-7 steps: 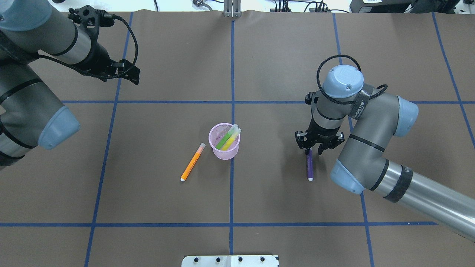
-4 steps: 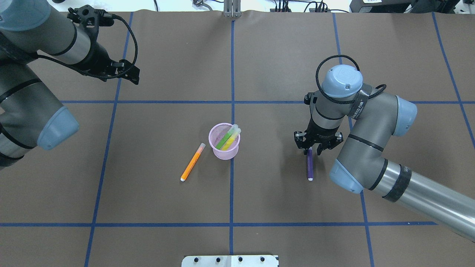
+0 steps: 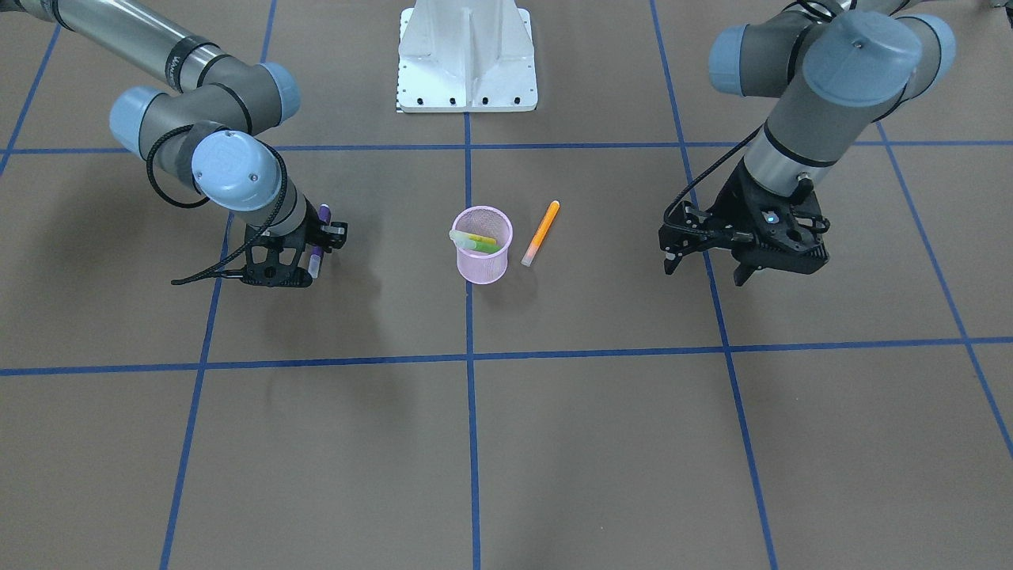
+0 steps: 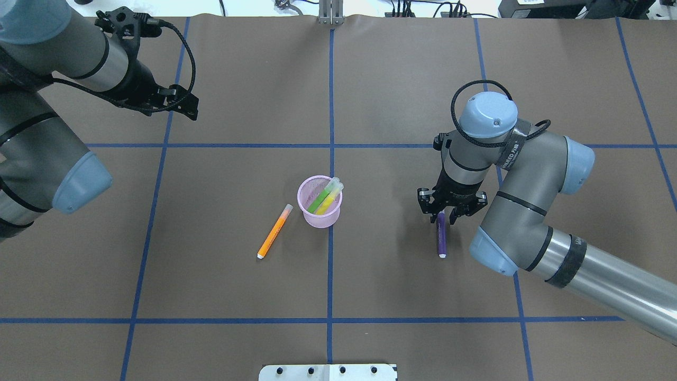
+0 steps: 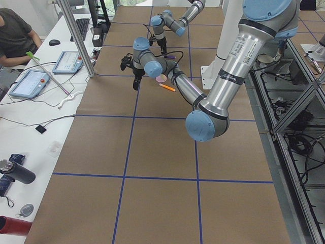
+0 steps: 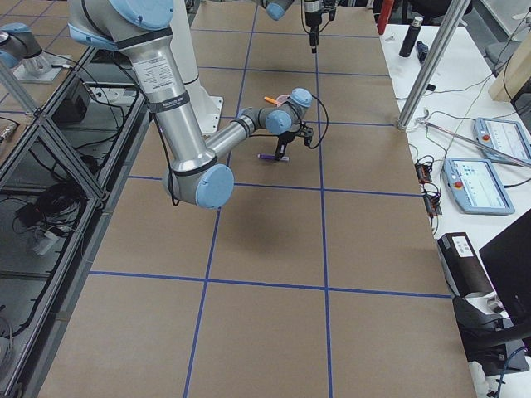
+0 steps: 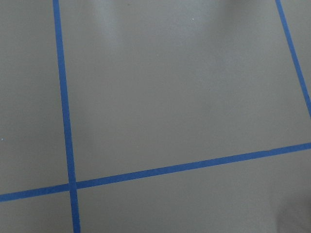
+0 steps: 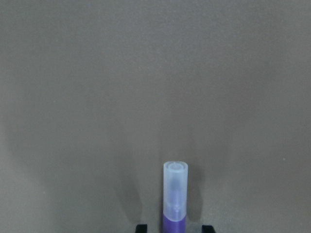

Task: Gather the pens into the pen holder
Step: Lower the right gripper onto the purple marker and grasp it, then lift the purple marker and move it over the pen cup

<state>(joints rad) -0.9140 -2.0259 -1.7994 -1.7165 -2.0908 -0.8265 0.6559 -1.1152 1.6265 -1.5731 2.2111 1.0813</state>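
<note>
Even, bright overhead light is seen throughout; no glare is noted on matte table (image 4: 238, 79). Soft, diffuse shadows are cast beside right arm (image 4: 529, 174) and holder (image 4: 319, 217). Fixed views are rendered sharp. Left wrist view is slightly soft, with pale streaks near top. Right wrist view is grainy; pen (image 8: 175, 194) is flanked by blurred shadows, and left side is darkened.

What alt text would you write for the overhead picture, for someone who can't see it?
The right tool hangs open over one end of a purple pen lying on the table. At centre, a pink mesh pen holder holds a green pen and a yellow pen; an orange pen lies beside it.
</note>
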